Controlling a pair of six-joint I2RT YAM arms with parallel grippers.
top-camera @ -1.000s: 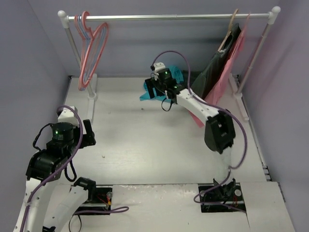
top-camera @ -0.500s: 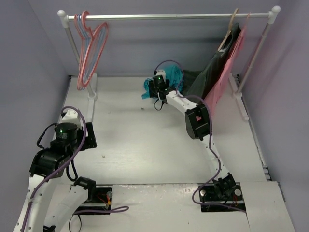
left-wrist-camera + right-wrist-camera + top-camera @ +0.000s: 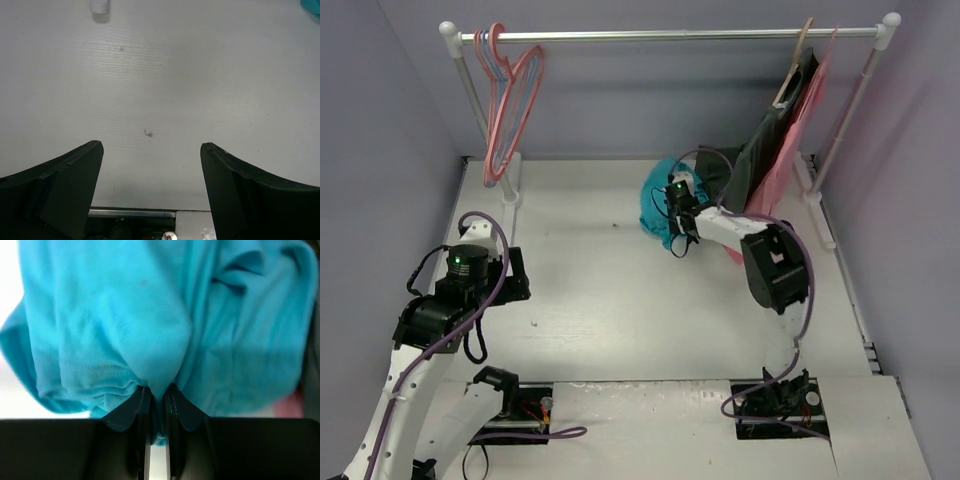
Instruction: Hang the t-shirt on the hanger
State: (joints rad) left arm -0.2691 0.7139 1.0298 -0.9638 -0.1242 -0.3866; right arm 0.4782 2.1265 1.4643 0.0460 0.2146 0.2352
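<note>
Top external view: a white bench (image 3: 590, 290) with a metal clothes rail (image 3: 670, 35) along its far edge. A thin salmon-pink plastic hanger (image 3: 525, 110) hangs at the rail's left end. The plain, wrinkled teal cotton t-shirt (image 3: 653, 205) is bunched right of centre, near the far edge. The right gripper (image 3: 155, 392) is clamped on a fold of it, jaws almost together. The left gripper (image 3: 150, 147) hovers over bare bench near the left edge, jaws wide apart and holding nothing.

The right fingers (image 3: 129, 409), clamped on the t-shirt (image 3: 653, 205), are dragging it nearer and rightward across the desk (image 3: 590, 290); the left arm (image 3: 460, 290) is edging rightward.
</note>
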